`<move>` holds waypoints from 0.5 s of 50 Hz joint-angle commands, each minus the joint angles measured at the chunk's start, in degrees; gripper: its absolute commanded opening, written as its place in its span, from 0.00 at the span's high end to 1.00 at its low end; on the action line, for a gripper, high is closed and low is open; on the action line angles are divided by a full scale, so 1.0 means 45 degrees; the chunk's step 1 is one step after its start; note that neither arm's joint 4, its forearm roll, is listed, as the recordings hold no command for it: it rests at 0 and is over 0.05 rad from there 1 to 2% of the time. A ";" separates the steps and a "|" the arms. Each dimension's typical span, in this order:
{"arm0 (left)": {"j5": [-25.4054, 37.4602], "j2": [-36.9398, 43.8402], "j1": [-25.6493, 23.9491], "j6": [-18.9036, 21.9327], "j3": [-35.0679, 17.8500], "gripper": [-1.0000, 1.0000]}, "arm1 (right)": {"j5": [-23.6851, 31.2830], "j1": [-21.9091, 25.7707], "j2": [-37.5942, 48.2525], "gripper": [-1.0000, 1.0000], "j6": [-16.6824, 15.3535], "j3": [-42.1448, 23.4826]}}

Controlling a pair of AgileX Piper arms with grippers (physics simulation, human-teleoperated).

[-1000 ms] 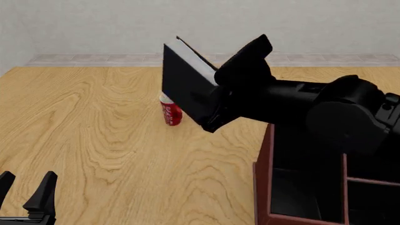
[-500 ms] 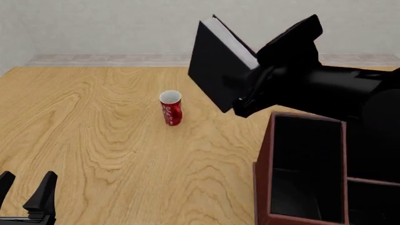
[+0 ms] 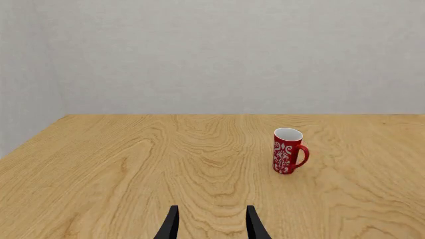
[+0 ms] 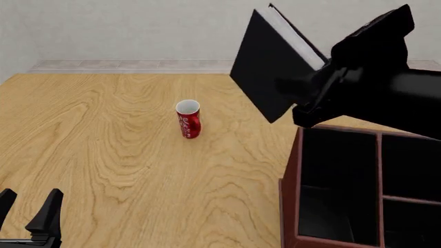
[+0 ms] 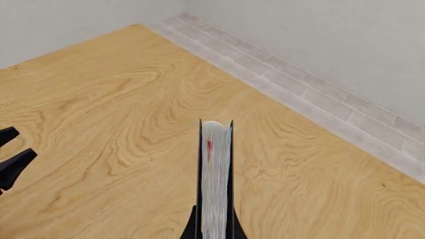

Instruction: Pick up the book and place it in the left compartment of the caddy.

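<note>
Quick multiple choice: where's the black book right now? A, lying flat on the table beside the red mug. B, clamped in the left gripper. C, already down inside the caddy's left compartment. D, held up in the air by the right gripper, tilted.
D: the book hangs tilted above the table in the right gripper, clear of the caddy and the mug.

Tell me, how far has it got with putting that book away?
The pickup looks done: the right gripper holds the book tilted in the air, off the table. In hand now is the carry; the book hangs near the caddy, just past its far left corner. Left to do: bring it over the left compartment, lower it in and let go. The left gripper waits open, and the mug stands untouched.
</note>
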 commanded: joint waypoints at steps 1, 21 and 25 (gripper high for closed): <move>0.0000 0.0000 0.0000 0.0000 0.0000 0.00 | 0.0312 -0.0288 -0.0907 1.00 0.0647 0.0193; 0.0000 0.0000 0.0000 0.0000 0.0000 0.00 | 0.2412 -0.1081 -0.2098 1.00 0.1459 -0.0620; 0.0000 0.0000 0.0000 0.0000 0.0000 0.00 | 0.2910 -0.1417 -0.2201 1.00 0.1648 -0.0797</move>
